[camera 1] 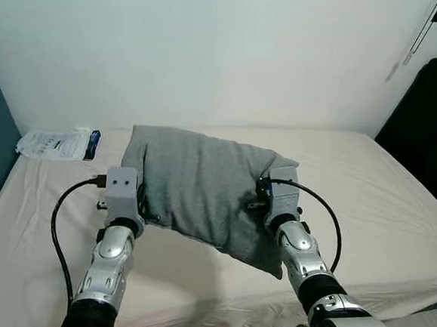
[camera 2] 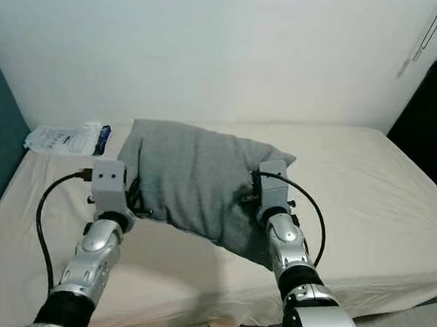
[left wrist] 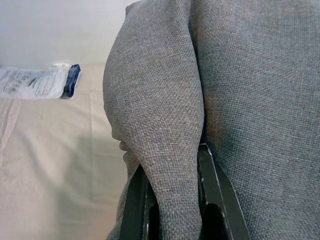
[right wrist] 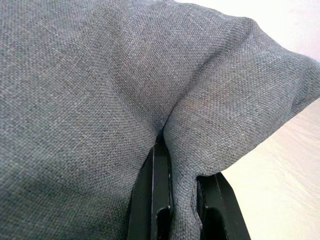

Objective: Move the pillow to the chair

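In the left eye view, the grey pillow (camera 1: 205, 189) is held up above the cream bed (camera 1: 383, 191), between both arms. A white packet (camera 1: 57, 142) lies near the wall. In the left wrist view, the left hand (left wrist: 172, 200) is clenched on a fold of the pillow. In the right wrist view, the right hand (right wrist: 182, 200) pinches another fold.

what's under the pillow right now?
The pillow hangs above the beige bed, casting a shadow below. Left pincer and right pincer each pinch a fold. Sheet behind it is bare.
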